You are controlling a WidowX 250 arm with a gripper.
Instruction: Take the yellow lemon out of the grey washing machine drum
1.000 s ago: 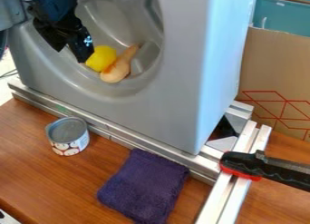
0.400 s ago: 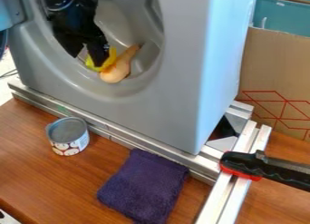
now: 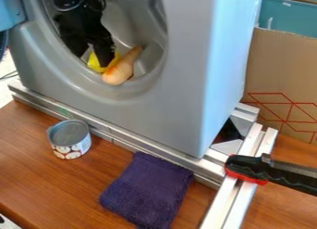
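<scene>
My gripper point(image 3: 93, 57) hangs inside the opening of a grey machine front point(image 3: 142, 105), at the upper left, with its two fingers apart. A yellow rounded object point(image 3: 94, 66) lies low in the drum, behind and between the fingers, partly covered by the right one. Against its right side rests a tan, drumstick-shaped object point(image 3: 119, 73) with an orange patch, its thin end pointing up and right. Whether the fingers touch the yellow object, I cannot tell.
A small can point(image 3: 69, 139) stands on the wooden table point(image 3: 37, 177), left of a folded purple towel point(image 3: 147, 191). Metal rails point(image 3: 123, 139) run along the machine's base. A black and red clamp point(image 3: 250, 168) sits at the right, before a cardboard box point(image 3: 282, 79).
The gripper has moved right and slightly down, from the yellow object's upper left to over it, now covering part of it. The other things have stayed put.
</scene>
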